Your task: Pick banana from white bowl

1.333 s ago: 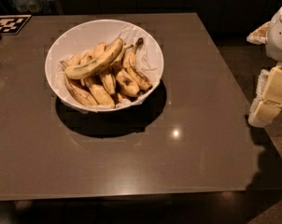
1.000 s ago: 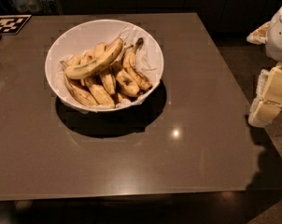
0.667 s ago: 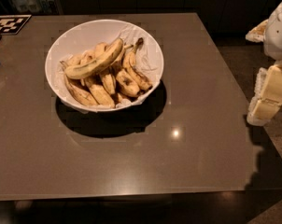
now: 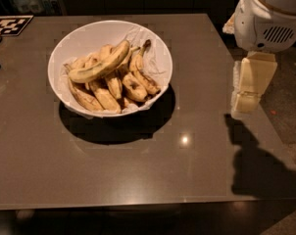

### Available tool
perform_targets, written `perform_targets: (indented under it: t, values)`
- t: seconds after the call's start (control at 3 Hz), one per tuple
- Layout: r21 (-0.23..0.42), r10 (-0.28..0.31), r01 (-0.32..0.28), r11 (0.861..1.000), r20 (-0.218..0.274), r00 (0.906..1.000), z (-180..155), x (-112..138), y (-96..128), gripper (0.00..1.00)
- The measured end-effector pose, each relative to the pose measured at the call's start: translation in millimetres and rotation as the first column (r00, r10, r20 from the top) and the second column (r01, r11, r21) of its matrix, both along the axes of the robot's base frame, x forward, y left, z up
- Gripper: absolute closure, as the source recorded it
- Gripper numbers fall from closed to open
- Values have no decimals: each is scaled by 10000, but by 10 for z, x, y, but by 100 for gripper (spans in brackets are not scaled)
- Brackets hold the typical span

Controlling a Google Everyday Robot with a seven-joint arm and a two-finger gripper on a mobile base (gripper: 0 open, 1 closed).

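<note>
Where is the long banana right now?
In the camera view the banana lies atop the other bananas in the white bowl, left of centre on the table; the end effector hangs by the table's right edge, apart from it.

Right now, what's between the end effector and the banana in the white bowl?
Camera view: from the end effector, beside the tabletop's right edge, toward the banana lie bare surface, then the white bowl's right rim and shorter, browner bananas.
</note>
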State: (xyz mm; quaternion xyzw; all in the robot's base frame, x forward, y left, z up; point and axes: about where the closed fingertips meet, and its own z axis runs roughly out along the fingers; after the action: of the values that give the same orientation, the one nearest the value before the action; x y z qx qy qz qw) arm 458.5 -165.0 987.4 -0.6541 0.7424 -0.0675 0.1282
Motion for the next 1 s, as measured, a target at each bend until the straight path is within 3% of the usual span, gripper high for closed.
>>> perform_targets:
  t: [0.67, 1.0]
  values:
    - [-79, 247, -245, 9997, 317, 9992, 13, 62, 140, 0]
    - [-564, 633, -594, 9966, 717, 9954, 55, 108, 415, 0]
